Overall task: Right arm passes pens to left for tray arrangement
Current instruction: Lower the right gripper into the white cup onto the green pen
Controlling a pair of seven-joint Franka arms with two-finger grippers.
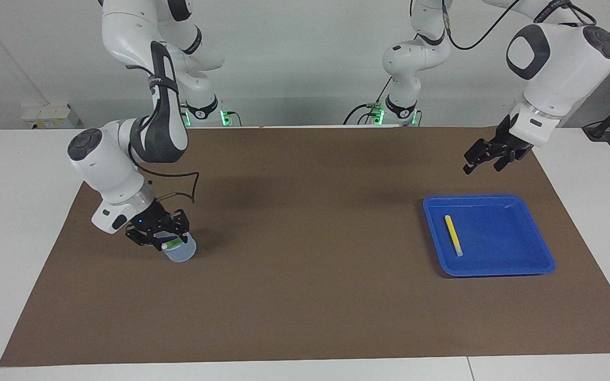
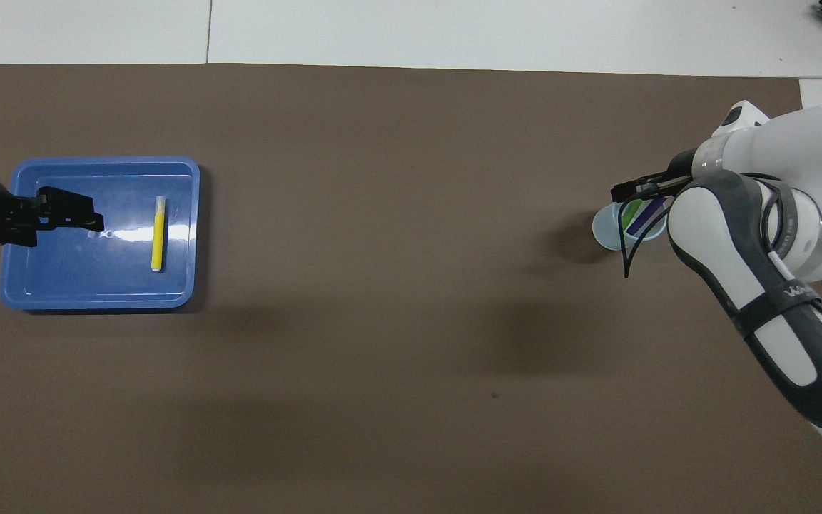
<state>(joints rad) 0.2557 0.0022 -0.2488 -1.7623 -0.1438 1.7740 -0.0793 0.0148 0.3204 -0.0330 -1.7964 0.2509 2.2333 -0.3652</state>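
A yellow pen (image 1: 453, 235) lies in the blue tray (image 1: 517, 264) at the left arm's end of the table; it also shows in the overhead view (image 2: 158, 234), in the tray (image 2: 61, 296). My left gripper (image 1: 482, 165) hangs open and empty in the air over the tray; it also shows in the overhead view (image 2: 72, 210). My right gripper (image 1: 166, 239) is down at the mouth of a small translucent cup (image 1: 182, 254), at the end of the green pen (image 1: 172, 244). The green pen (image 2: 633, 209) and the purple pen (image 2: 645, 220) lean in the cup (image 2: 605, 232).
A brown mat (image 1: 305, 264) covers the table between cup and tray. The right arm's black cable (image 1: 191, 185) loops above the cup. White table shows beyond the mat's ends (image 1: 8, 211).
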